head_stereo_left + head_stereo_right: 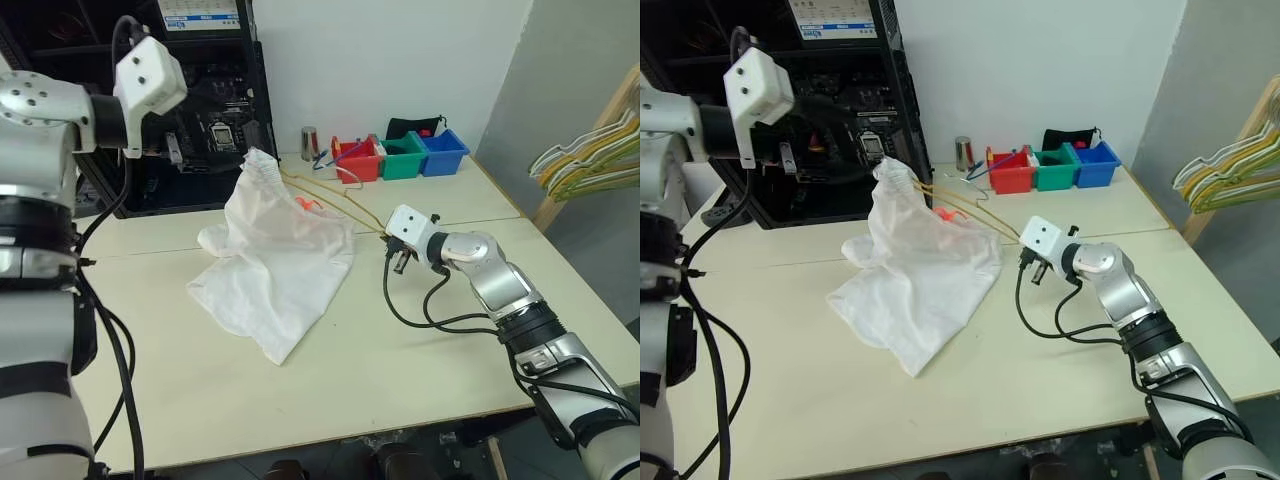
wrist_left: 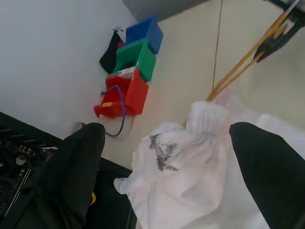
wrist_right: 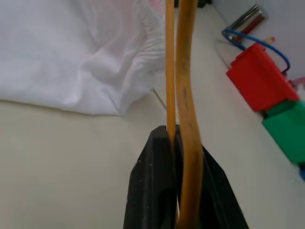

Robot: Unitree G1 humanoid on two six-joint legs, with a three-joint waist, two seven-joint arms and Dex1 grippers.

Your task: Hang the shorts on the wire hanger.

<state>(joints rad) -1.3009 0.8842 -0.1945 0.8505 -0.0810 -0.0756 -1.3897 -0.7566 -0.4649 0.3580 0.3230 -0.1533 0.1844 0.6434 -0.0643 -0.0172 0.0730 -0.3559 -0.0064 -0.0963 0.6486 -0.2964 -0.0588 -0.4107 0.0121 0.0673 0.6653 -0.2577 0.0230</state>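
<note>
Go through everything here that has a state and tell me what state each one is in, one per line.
shorts: crumpled, waistband end lifted on the hanger wire, the rest lying on the table.
wire hanger: gripped at one end, tilted, far end inside the shorts.
right gripper: shut on the wire hanger.
left gripper: open, holding nothing, above the shorts.
red bin: upright, with a blue cable looped over it.

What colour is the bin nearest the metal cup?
Red; clearest in the right eye view.
</note>
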